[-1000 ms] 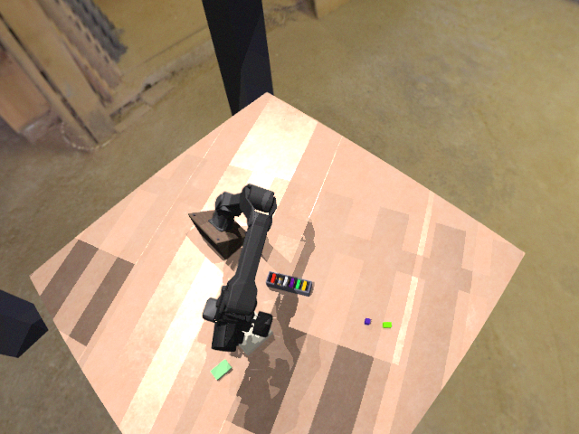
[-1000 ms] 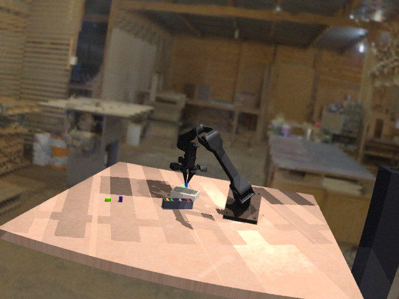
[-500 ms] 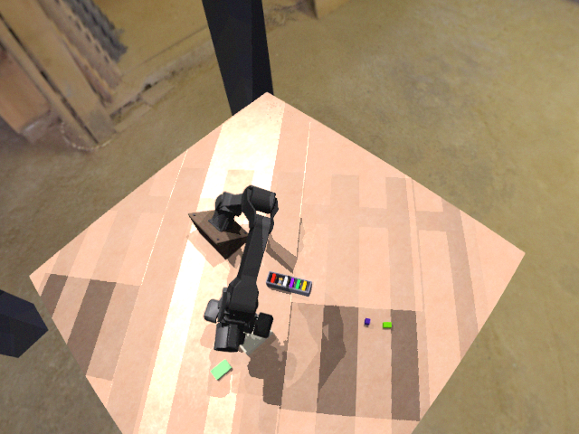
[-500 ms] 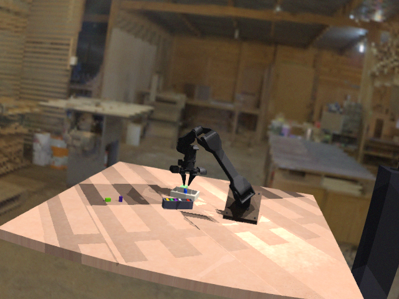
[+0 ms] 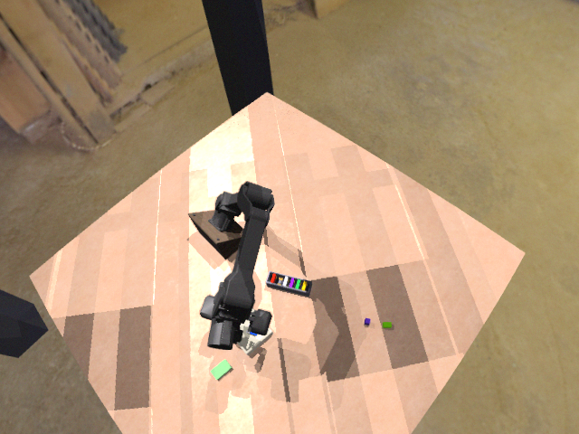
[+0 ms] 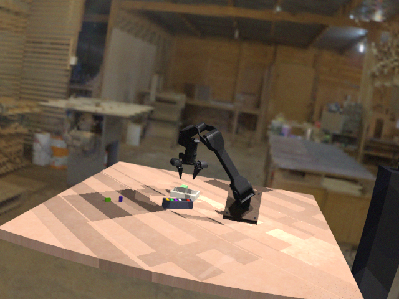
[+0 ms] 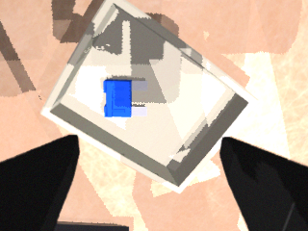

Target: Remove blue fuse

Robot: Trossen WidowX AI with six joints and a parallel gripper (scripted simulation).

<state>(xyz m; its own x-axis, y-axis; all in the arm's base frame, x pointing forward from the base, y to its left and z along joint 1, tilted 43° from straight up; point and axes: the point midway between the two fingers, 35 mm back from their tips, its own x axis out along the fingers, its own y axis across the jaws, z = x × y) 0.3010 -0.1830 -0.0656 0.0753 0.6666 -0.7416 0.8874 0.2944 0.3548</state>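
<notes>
Pincer spread wide and holding nothing, blue fuse lying flat in tray, at 10 o'clock.

1. Single arm, matte black throughout, no contrasting markings or labels discernible.
2. Mounted on a dark brown square base plate; small pale fastener dots at its corners, at 6 o'clock and 9 o'clock in the top view.
3. Long, slab-sided links with bevelled edges; rounded cylindrical joint housings at shoulder and elbow.
4. Bulky drum-shaped wrist housing, slightly lighter charcoal on lit faces.
5. Gripper black, with two tapering fingers ending in sharp points below a crossbar with rounded ends.
6. In the wrist view, fingers appear as plain black wedges at 7 and 5 o'clock, faintly glossy.
7. No cables or screws discernible on the links.
</notes>
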